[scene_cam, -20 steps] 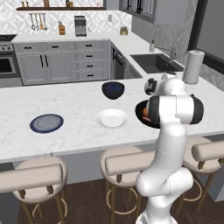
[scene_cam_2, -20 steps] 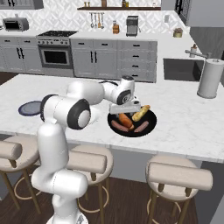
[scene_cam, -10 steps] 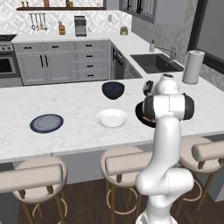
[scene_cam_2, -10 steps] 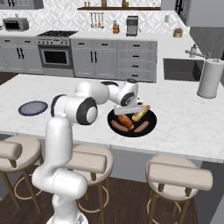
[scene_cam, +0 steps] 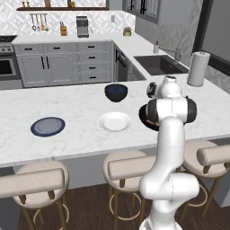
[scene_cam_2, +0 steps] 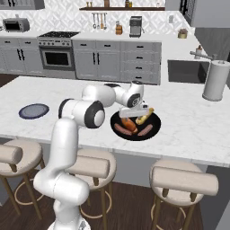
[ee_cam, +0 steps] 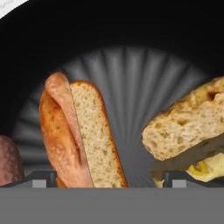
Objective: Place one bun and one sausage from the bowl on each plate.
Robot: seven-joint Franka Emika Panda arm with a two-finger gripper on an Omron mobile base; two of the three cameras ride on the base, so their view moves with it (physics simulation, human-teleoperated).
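Observation:
The wide black bowl (scene_cam_2: pixel 156 126) sits near the counter's front edge and holds two buns and two sausages. My gripper (scene_cam_2: pixel 131 117) reaches down into it, open. In the hand view the split brown bun (ee_cam: pixel 83 135) lies between my fingertips (ee_cam: pixel 41 178), near the left one, and a paler bun (ee_cam: pixel 188 131) lies by the right one. A sausage (ee_cam: pixel 8 159) shows at the far left edge. The white plate (scene_cam: pixel 115 121) lies left of the bowl (scene_cam: pixel 143 117), and the blue-grey plate (scene_cam: pixel 47 126) farther left. Both plates are bare.
A smaller dark blue bowl (scene_cam: pixel 116 91) stands behind the white plate. A paper towel roll (scene_cam_2: pixel 214 81) stands at the counter's right by the sink (scene_cam: pixel 157 64). Stools (scene_cam_2: pixel 182 179) line the front of the counter.
My hand has come down into the black bowl over the buns, and the jaws have narrowed very slightly. The plates and bowls have not moved.

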